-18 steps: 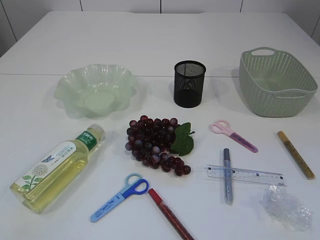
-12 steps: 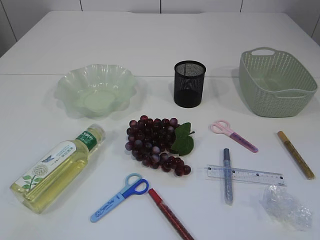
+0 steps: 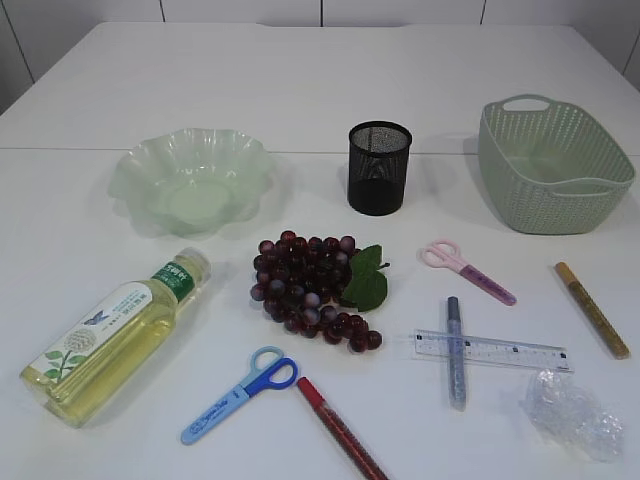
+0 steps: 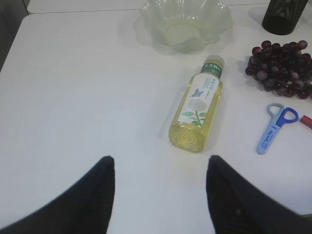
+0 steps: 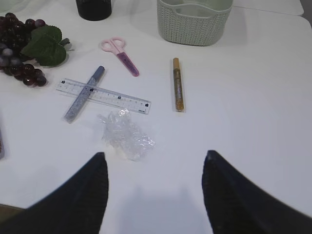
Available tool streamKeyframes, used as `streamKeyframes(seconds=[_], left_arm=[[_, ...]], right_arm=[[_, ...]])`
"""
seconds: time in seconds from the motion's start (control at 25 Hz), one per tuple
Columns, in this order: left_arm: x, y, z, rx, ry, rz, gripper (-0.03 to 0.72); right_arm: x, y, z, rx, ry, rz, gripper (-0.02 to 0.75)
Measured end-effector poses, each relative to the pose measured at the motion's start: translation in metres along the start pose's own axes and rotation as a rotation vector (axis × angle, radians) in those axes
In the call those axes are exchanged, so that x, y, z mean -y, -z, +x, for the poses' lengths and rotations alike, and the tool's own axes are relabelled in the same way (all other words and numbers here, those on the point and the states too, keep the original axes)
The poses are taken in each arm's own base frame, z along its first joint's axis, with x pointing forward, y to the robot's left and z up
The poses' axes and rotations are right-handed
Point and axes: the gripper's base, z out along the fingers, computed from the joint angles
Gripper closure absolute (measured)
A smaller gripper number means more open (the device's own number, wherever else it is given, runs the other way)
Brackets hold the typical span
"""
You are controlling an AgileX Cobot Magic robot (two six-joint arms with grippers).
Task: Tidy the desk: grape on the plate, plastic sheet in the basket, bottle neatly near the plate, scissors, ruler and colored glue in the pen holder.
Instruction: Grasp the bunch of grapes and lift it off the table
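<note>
The red glue pen [image 3: 343, 431] runs off the exterior view's bottom edge.

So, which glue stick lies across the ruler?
The silver-blue glue stick; it crosses the ruler. The gold one and red one lie apart.

I get bright, even light from overhead in all three views, and the white table [image 3: 300, 90] comes close to washing out. Shadows are soft and short: a faint one sits under the bottle [image 4: 197, 108], ahead of my left gripper [image 4: 160, 195], and a pale one under the basket [image 5: 194, 19], far ahead of my right gripper [image 5: 155, 192]. The crumpled plastic sheet [image 5: 125, 135], just ahead of that gripper, throws small glints. Both grippers' fingers [image 4: 73, 204] read as dark, soft-edged shapes, out of focus. The wrist views look slightly grainy.
</note>
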Motion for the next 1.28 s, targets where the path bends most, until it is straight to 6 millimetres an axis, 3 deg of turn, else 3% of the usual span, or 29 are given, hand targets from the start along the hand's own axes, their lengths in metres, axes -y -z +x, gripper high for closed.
streamKeyframes(seconds=[0.56, 0.76, 1.0, 1.28], left_arm=[[0.000, 0.000, 0.000, 0.000, 0.000, 0.000, 0.253], [0.000, 0.006, -0.006, 0.043, -0.033, 0.004, 0.253], [0.004, 0.033, -0.043, 0.143, -0.023, 0.042, 0.252], [0.016, 0.025, -0.135, 0.040, -0.030, 0.064, 0.249]], right_arm=[[-0.001, 0.000, 0.000, 0.001, -0.003, -0.007, 0.259], [0.001, 0.000, 0.000, -0.002, -0.077, 0.013, 0.260], [0.007, -0.012, -0.009, -0.130, -0.133, 0.033, 0.260], [0.013, -0.031, -0.037, -0.388, -0.246, 0.024, 0.260]])
